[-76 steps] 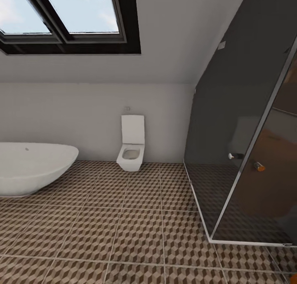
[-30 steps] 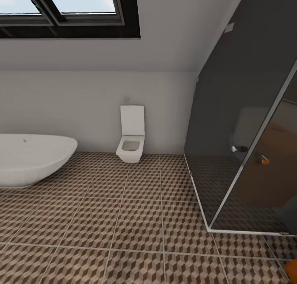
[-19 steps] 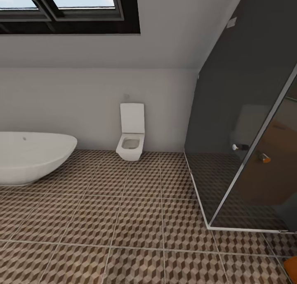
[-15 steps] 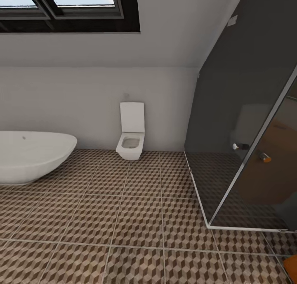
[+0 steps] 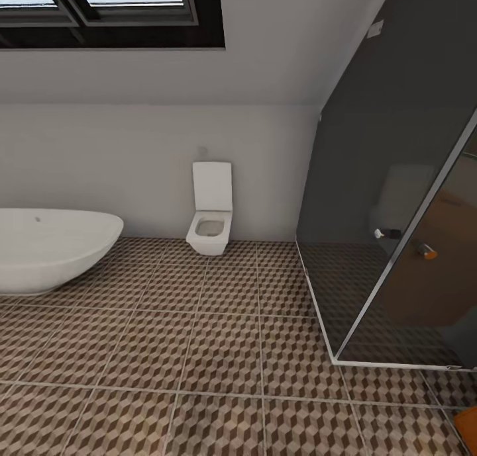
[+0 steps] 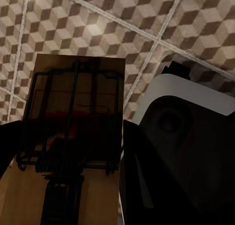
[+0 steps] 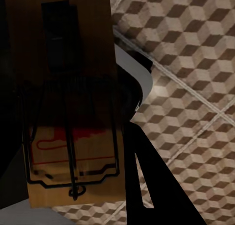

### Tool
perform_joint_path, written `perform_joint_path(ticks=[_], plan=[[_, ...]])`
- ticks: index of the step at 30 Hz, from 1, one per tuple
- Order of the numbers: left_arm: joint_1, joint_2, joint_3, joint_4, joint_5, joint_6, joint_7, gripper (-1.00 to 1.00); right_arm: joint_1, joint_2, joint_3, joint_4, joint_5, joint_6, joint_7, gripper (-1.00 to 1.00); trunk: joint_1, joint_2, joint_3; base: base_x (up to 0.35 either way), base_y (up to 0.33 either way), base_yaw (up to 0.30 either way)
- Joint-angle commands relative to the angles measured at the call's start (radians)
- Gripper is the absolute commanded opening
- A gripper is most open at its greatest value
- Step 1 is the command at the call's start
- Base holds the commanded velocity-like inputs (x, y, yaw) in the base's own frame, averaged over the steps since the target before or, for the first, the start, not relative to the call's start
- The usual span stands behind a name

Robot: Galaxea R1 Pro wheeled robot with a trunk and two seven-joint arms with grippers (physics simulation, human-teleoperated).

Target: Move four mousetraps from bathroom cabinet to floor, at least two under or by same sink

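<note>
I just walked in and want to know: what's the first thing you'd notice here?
Each wrist view shows a mousetrap, one in the left wrist view and one in the right, over the cube-patterned bathroom floor. In the head view, a white toilet stands against the far wall, between a bathtub and a dark glass shower.

Black jaws, flat dark inner faces; rounded white-grey housing (image 6: 191, 117) with dark recessed circular panel behind.
</note>
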Motion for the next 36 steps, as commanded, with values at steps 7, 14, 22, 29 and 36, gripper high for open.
perform_joint_path(ticks=[7, 14, 22, 29, 36], plan=[[-0.001, 0.0, -0.008, 0.001, 0.001, 0.006, 0.002, -1.0, -0.002, -0.001, -0.001, 0.007, 0.008, -0.007, -0.001, -1.0, 0.0, -0.001, -0.002, 0.0, 0.0, 0.0], [-0.001, 0.0, -0.008, 0.001, 0.001, 0.006, 0.002, -1.0, -0.002, -0.001, -0.001, 0.009, 0.008, -0.007, -0.006, -1.0, 0.0, -0.001, -0.012, 0.0, 0.0, 0.023], [-0.001, 0.0, -0.008, 0.001, 0.001, 0.006, 0.002, -1.0, -0.002, -0.001, -0.001, 0.01, 0.008, -0.007, -0.007, -1.0, 0.0, -0.001, -0.024, 0.0, 0.0, 0.147], [-0.001, 0.001, -0.008, 0.001, 0.001, 0.006, 0.002, -1.0, -0.002, -0.001, -0.001, 0.012, 0.008, -0.007, -0.007, -1.0, 0.0, -0.001, -0.033, 0.0, 0.0, 0.179], [-0.001, 0.001, -0.008, 0.001, 0.001, 0.006, 0.002, -1.0, -0.002, -0.002, -0.002, 0.016, 0.008, -0.007, -0.008, -1.0, 0.0, -0.001, -0.041, 0.0, 0.0, 0.222]])
